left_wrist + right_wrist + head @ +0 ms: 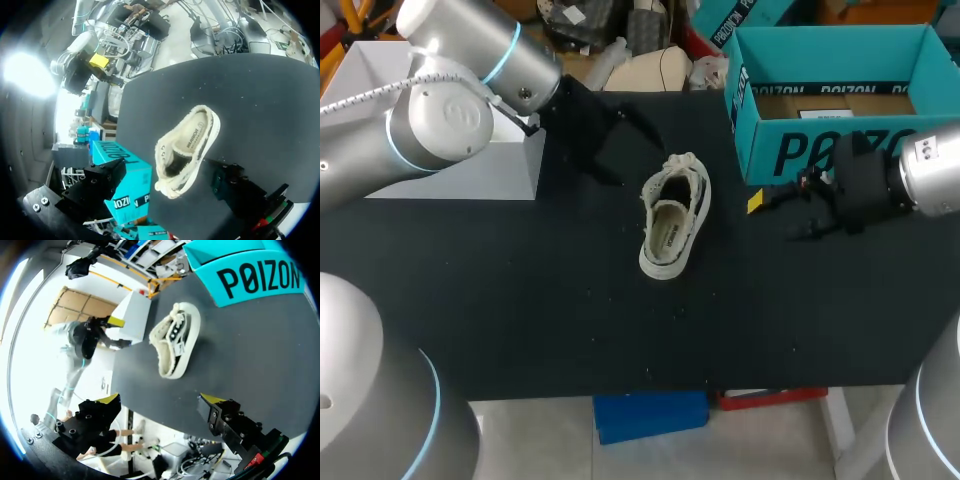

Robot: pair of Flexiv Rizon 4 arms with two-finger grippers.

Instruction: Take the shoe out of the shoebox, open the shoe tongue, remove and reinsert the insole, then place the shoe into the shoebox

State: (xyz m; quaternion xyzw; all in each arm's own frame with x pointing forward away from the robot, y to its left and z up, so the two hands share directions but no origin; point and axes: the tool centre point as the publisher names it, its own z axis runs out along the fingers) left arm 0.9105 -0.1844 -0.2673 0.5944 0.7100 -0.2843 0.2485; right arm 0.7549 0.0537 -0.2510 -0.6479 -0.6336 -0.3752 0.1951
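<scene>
Black table carries the shoe at its middle, sole down, heel toward the robot. The shoe lies outside the shoebox, which stands open at the far right.

Left jaws: spread wide, holding nothing, near the toe end of the shoe but clear of it.

Right jaws: spread wide, empty, just in front of the shoebox, apart from the shoe.

Caution: the shoe is probably light, and nothing restrains it. A one-sided pull on the tongue would likely drag or tip it. The insole may buckle on reinsertion if it is not fed in flat.
</scene>
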